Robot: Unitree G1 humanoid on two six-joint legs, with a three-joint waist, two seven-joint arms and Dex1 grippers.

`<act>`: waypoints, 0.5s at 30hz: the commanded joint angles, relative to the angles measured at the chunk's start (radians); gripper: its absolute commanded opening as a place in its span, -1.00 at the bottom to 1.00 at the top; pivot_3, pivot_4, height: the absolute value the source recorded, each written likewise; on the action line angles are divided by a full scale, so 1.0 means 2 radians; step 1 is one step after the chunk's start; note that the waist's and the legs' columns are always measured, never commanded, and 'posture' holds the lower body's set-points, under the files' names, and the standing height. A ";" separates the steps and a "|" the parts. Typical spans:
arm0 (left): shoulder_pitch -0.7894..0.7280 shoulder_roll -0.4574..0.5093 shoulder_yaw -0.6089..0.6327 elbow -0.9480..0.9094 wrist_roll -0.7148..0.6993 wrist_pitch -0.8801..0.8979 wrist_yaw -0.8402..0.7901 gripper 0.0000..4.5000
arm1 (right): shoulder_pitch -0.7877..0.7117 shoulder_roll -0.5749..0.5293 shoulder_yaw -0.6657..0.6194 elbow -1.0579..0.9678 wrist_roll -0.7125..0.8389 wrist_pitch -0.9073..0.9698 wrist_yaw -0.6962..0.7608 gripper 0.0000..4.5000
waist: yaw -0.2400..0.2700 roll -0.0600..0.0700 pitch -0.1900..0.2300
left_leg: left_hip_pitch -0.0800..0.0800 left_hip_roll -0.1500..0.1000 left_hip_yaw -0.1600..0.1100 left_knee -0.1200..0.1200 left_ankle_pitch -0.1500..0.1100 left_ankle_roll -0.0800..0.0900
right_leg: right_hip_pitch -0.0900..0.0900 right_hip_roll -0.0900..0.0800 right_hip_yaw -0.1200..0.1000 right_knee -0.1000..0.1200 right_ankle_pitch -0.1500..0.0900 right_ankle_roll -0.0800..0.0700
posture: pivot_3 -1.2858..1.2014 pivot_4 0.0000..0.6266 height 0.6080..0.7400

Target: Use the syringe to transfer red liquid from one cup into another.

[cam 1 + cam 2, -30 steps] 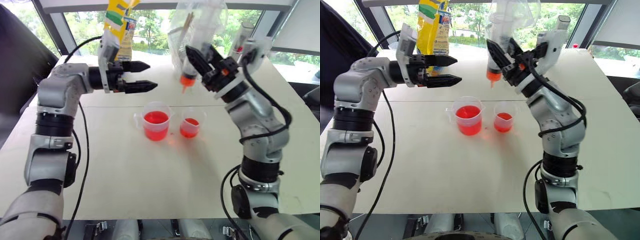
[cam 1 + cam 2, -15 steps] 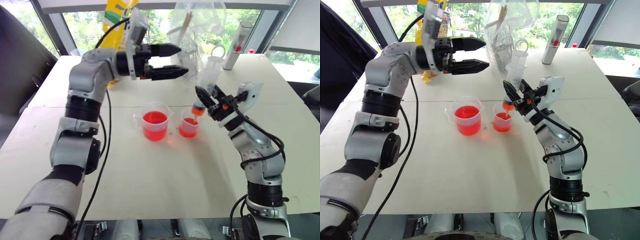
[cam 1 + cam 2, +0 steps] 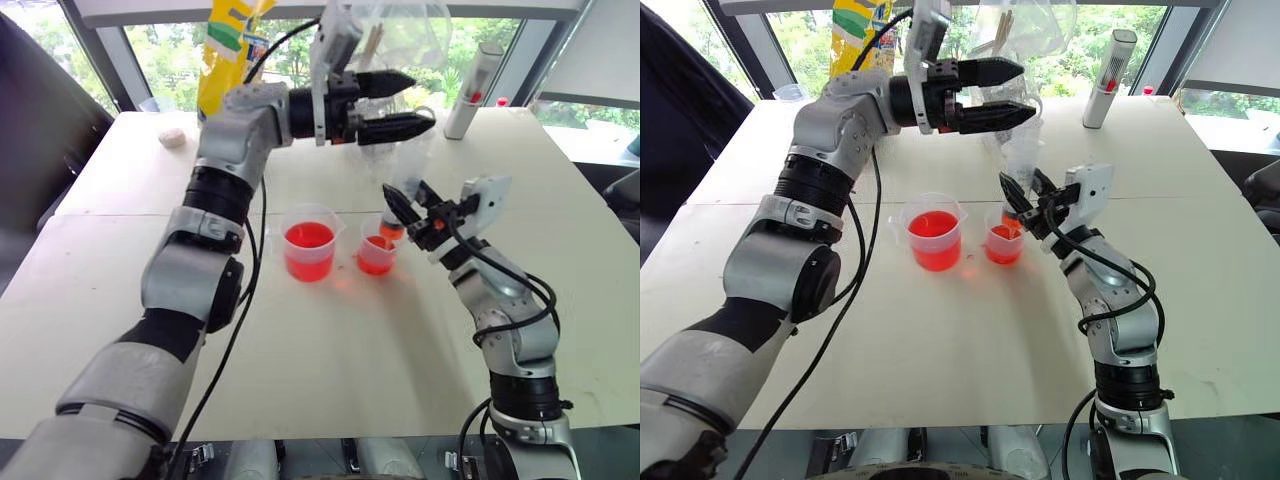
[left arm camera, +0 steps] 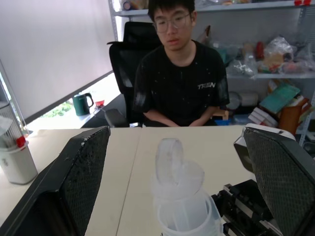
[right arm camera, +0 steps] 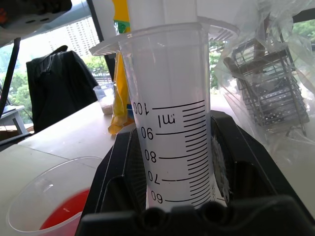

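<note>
Your left pincer (image 3: 425, 99) has swung right, spread above the plunger; your right pincer (image 3: 405, 205) pinches the syringe (image 3: 1021, 160), tip over the smaller cup (image 3: 376, 253), right of the beaker (image 3: 309, 242), for emptying.

A yellow snack bag (image 3: 232, 50) stands at the far edge of the white table (image 3: 320, 360), at the upper left of the frame. A clear plastic bag (image 3: 400, 35) with a wire rack (image 5: 268, 93) inside is at the top centre. A grey-white cylinder with a red mark (image 3: 473, 90) stands at the upper right. A small white lump (image 3: 172, 138) lies at the left. Behind the table, a person in a black shirt (image 4: 179, 83) sits on a black chair (image 4: 125, 64), with a green mug (image 4: 81, 104) nearby.
</note>
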State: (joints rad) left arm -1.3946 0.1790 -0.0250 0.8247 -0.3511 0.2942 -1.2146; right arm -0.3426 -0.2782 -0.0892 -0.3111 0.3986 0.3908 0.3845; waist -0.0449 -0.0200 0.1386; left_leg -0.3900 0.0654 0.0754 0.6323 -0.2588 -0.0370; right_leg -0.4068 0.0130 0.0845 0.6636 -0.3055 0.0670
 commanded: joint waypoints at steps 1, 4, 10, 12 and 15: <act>-0.024 -0.006 0.001 0.004 0.011 -0.014 0.002 0.97 | -0.007 -0.001 -0.002 -0.012 -0.001 -0.015 0.003 -0.38 | 0.001 0.000 0.000 | 0.000 0.000 0.000 0.000 0.000 0.000 | 0.000 0.000 0.000 0.000 0.000 0.000 | 0.03 -0.52 0.98; -0.026 -0.012 0.001 0.015 0.019 -0.019 0.004 0.97 | -0.008 -0.003 -0.002 -0.011 -0.001 -0.015 0.004 -0.38 | 0.001 0.000 0.000 | 0.000 0.000 0.000 0.000 0.000 0.000 | 0.000 0.000 0.000 0.000 0.000 0.000 | 0.03 -0.52 0.98; -0.028 -0.020 0.008 0.020 0.019 -0.015 0.001 -0.07 | -0.010 -0.004 0.000 -0.010 -0.003 -0.015 0.005 -0.38 | 0.000 0.000 0.000 | 0.000 0.000 0.000 0.000 0.000 0.000 | 0.000 0.000 0.000 0.000 0.000 0.000 | 0.03 -0.52 0.98; -0.026 -0.021 0.008 0.019 0.020 -0.014 0.000 -0.52 | -0.010 -0.004 0.001 -0.010 -0.004 -0.015 0.006 -0.38 | 0.000 0.000 0.000 | 0.000 0.000 0.000 0.000 0.000 0.000 | 0.000 0.000 0.000 0.000 0.000 0.000 | 0.03 -0.52 0.98; -0.023 -0.021 0.007 0.016 0.021 -0.012 -0.002 -0.98 | -0.010 -0.004 0.001 -0.011 -0.004 -0.014 0.006 -0.38 | 0.001 0.000 0.000 | 0.000 0.000 0.000 0.000 0.000 0.000 | 0.000 0.000 0.000 0.000 0.000 0.000 | 0.03 -0.52 0.98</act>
State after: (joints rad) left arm -1.4152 0.1319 -0.0212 0.8811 -0.3109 0.2796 -1.2207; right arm -0.3442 -0.2838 -0.0836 -0.3070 0.3851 0.3871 0.3917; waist -0.0437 -0.0200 0.1386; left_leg -0.3903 0.0654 0.0754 0.6324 -0.2588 -0.0370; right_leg -0.4067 0.0129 0.0845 0.6633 -0.3055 0.0670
